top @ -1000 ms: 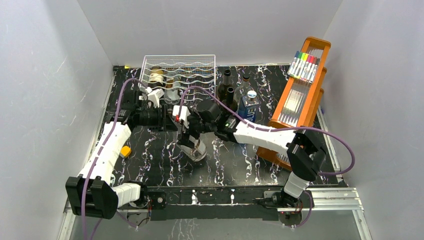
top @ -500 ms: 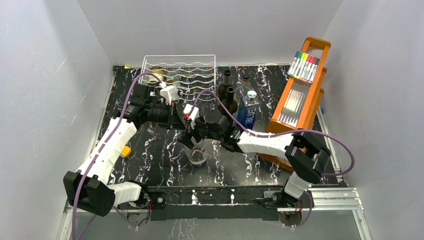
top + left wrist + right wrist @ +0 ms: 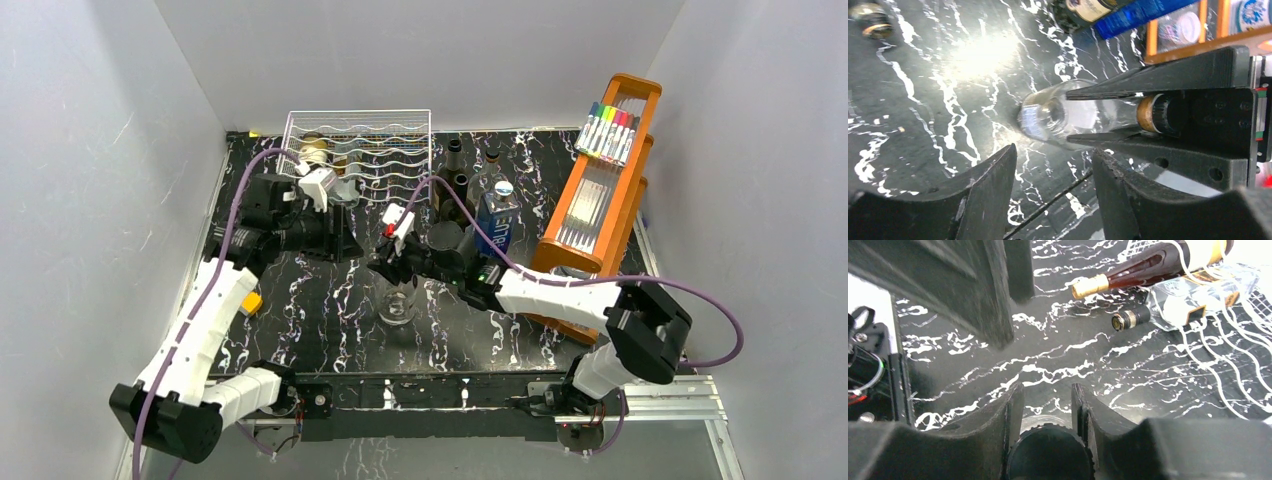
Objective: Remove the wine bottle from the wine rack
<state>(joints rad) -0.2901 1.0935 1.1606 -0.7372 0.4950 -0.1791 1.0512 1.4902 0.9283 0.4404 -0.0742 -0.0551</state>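
The wine bottle (image 3: 398, 300), clear glass with a black cap (image 3: 1048, 455), stands upright at the middle of the table, off the wire wine rack (image 3: 360, 150). My right gripper (image 3: 392, 262) is shut on its neck from the side; in the right wrist view the cap sits squeezed between the right gripper (image 3: 1046, 395) fingers. The left wrist view shows the bottle (image 3: 1048, 115) held by those black fingers (image 3: 1158, 145). My left gripper (image 3: 340, 235) hangs to the bottle's left, open and empty, and the left wrist view shows the bottle beyond its fingers. The rack still holds other bottles (image 3: 1128, 272).
Dark bottles (image 3: 457, 180) and a blue box (image 3: 497, 215) stand behind the right arm. A tall orange wooden rack (image 3: 600, 190) with coloured markers fills the back right. A small orange block (image 3: 250, 302) lies near the left arm. White walls close in three sides.
The left gripper opened, let go of the bottle and rose a little. The right gripper closed on the bottle's neck, and the bottle went from tilted to upright.
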